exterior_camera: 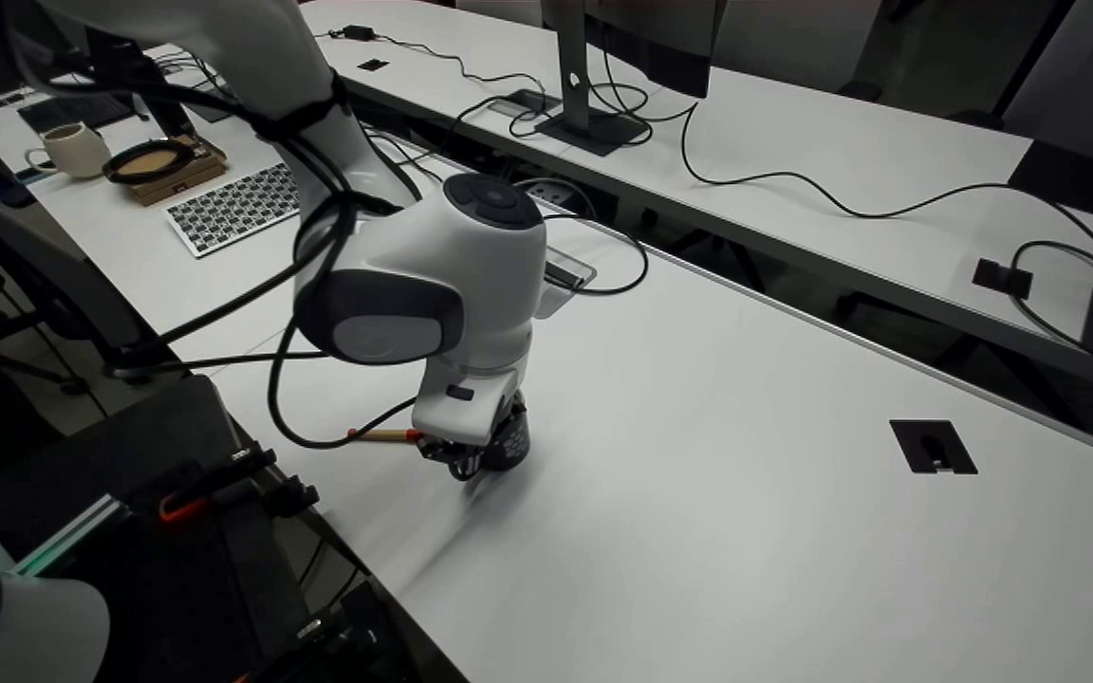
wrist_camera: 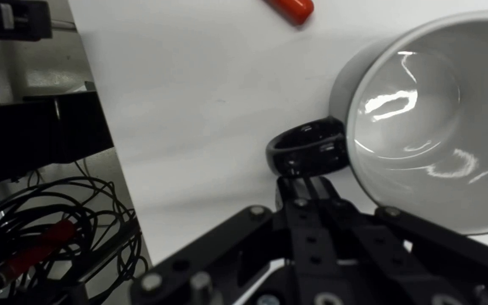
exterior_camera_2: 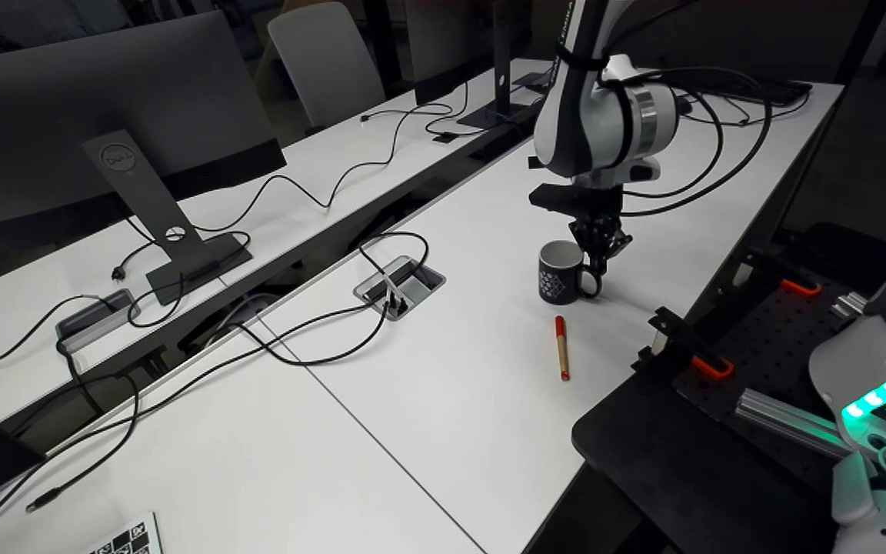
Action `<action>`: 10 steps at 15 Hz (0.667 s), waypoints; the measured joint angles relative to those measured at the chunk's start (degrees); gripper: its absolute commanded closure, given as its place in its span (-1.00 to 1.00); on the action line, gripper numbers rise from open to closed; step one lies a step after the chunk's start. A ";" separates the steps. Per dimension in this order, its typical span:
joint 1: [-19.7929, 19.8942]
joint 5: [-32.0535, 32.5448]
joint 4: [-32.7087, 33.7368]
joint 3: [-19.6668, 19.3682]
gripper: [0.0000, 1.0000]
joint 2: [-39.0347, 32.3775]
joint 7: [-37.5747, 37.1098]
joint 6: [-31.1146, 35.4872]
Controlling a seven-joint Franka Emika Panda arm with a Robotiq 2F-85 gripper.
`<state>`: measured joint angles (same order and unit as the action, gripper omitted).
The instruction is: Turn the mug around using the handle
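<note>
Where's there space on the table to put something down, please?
The white tabletop has a big bare patch between the mug and the black square plate. There's another between the marker pen and the desk outlet box. It's crowded around the mug: the fingers are right beside its handle, and the marker pen lies close by.

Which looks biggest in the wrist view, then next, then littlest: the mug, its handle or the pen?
Largest to smallest:
1. mug, even with the picture's edge cutting it off
2. handle
3. pen; only its red end shows, so I'm ranking just that bit
</note>
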<state>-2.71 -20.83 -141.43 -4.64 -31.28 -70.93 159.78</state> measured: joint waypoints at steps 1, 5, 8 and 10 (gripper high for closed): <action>0.00 -0.14 -0.07 0.09 1.00 0.01 0.00 0.00; 0.00 -1.25 -0.59 0.61 1.00 0.22 -0.04 1.08; 0.07 -3.07 -1.33 1.60 1.00 0.83 -0.04 3.04; 0.25 -4.18 -1.94 2.34 1.00 1.40 -0.04 3.96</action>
<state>-2.46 -25.01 -143.37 -2.29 -29.88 -70.96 163.74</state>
